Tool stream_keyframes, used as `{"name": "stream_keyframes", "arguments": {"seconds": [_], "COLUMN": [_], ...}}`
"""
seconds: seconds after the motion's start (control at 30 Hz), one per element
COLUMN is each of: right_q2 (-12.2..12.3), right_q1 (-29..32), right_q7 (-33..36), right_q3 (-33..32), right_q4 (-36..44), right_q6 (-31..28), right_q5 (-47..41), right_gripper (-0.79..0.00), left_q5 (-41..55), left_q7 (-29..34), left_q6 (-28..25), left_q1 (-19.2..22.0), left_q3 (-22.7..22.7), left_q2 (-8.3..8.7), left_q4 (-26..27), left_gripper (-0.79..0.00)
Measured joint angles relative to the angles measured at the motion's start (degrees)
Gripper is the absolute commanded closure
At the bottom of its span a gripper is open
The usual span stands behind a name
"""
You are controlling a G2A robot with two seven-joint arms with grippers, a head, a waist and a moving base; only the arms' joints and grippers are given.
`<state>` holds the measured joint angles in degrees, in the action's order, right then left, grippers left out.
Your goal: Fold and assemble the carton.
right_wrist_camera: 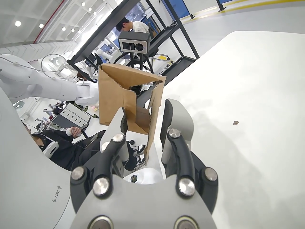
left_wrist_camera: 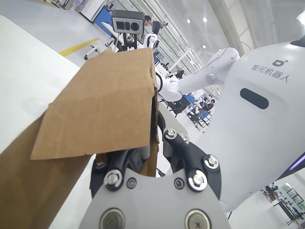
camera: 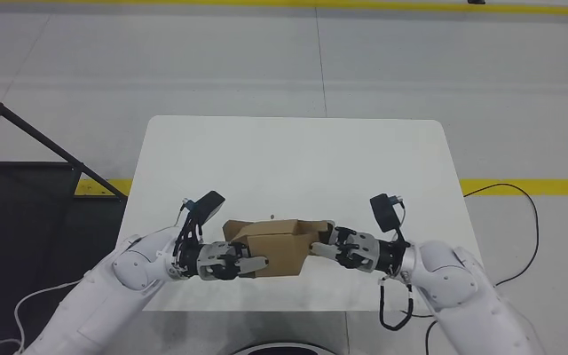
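Top view: the carton (camera: 275,244) is by the near edge of the tabletop (camera: 293,160). The right gripper (right_wrist_camera: 145,108) is spread around an end flap (right_wrist_camera: 157,96); I cannot tell if the left gripper (camera: 251,264) squeezes. Folding step, I think. Next, push that flap inward gently.

Bright, even light from round ceiling lamps (right_wrist_camera: 17,23) high beyond the right fingers (right_wrist_camera: 176,120). White table (camera: 293,151) mildly glary. Wrist views bend at edges.
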<state>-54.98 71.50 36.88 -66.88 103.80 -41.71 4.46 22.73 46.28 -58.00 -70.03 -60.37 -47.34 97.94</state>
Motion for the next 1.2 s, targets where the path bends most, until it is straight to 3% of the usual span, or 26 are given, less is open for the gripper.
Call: {"name": "stream_keyframes", "arguments": {"seconds": [0.47,0.7,1.0,1.2], "right_q2": [-0.14,-0.05,-0.10,-0.12], "right_q1": [-0.42,0.10,0.09,-0.14], "right_q7": [0.31,0.33,0.82,1.26], "right_q3": [0.27,-0.24,0.18,0.45], "right_q4": [0.72,1.75,2.00,2.18], "right_q6": [-0.74,-1.31,-1.85,-2.17], "right_q5": [-0.35,-0.42,-1.07,-1.41], "right_gripper": [-0.212,-0.222,-0.289,-0.280], "left_q5": [0.34,0.49,0.56,0.60], "left_q7": [0.00,0.00,0.00,0.00], "left_q6": [0.00,0.00,0.00,0.00], "left_q1": [0.50,0.87,1.17,1.22], "left_q3": [1.09,1.59,1.98,2.19], "left_q2": [0.47,0.65,0.81,0.88], "left_q4": [-0.75,-1.14,-1.21,-1.26], "left_gripper": [0.000,0.000,0.000,0.000]}}
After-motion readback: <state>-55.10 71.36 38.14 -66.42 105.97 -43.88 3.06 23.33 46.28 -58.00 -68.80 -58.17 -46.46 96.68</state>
